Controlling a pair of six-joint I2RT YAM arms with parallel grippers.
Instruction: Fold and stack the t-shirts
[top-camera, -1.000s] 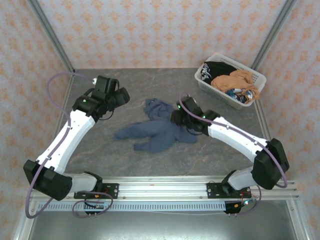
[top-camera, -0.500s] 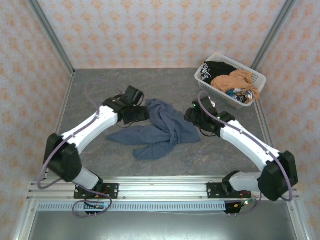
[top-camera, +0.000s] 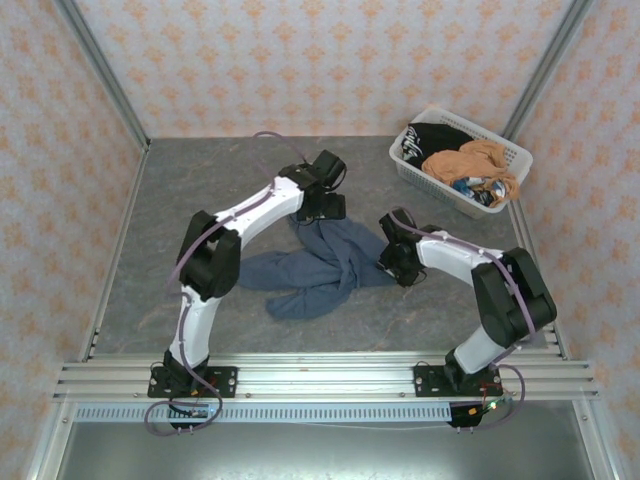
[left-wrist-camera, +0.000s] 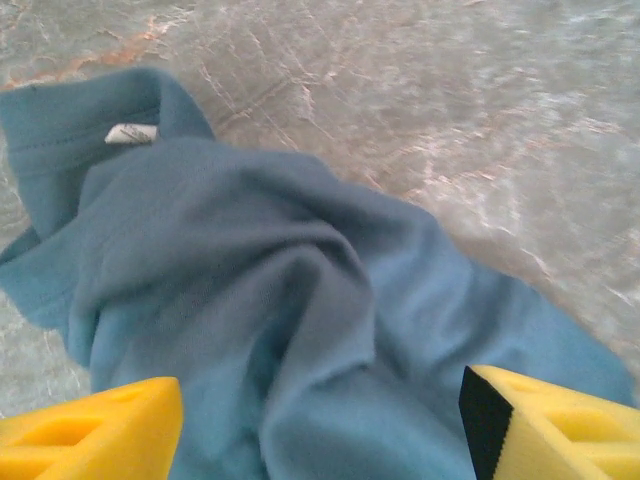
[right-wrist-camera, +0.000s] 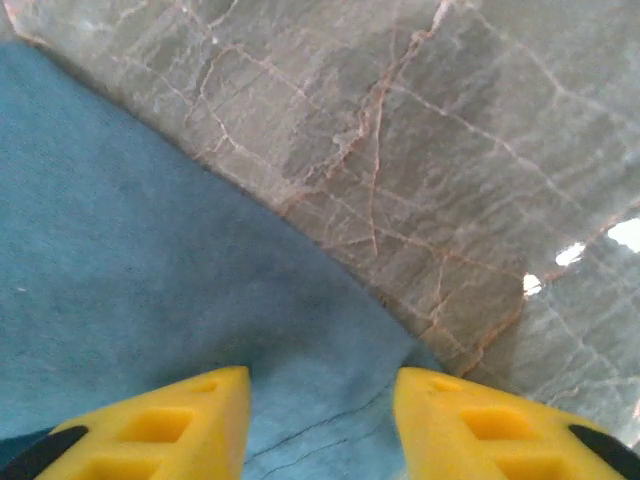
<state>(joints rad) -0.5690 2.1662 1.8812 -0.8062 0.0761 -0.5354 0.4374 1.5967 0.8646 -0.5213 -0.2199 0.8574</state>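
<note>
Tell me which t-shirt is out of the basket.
The slate-blue t-shirt, lying crumpled on the table. The black t-shirt and the orange-tan t-shirt are both piled inside the white basket.

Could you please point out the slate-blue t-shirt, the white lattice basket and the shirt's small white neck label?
Slate-blue cloth t-shirt (top-camera: 330, 262): top external view, middle of its crumpled body.
White plastic lattice basket (top-camera: 430, 185): top external view, near side wall.
Small white neck label (left-wrist-camera: 131, 132): left wrist view, label's centre.

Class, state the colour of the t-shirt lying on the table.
The t-shirt is plain slate-blue, clearest in the left wrist view.
</note>
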